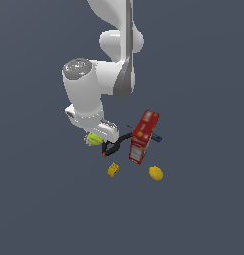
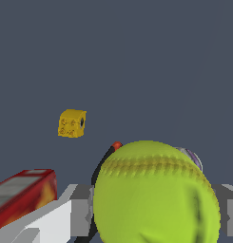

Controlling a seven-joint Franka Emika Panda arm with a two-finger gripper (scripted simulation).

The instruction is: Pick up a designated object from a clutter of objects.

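Note:
The yellow-green tennis ball (image 1: 95,139) sits right under the white hand, between the fingers of my gripper (image 1: 96,141). In the wrist view the ball (image 2: 156,194) fills the gap between the two grey fingers (image 2: 82,211), which stand against its sides. The gripper looks shut on it. A small grey-white ball (image 2: 193,157) peeks out just behind the tennis ball. The black clamp (image 1: 116,144) with a red tip lies beside the ball, toward the red box (image 1: 144,135).
The red box (image 2: 23,192) lies toward the exterior view's right, with a small blue item (image 1: 158,138) at its far side. A yellow block (image 1: 112,170) and a yellow lemon (image 1: 156,173) lie nearer the camera. The block also shows in the wrist view (image 2: 72,123).

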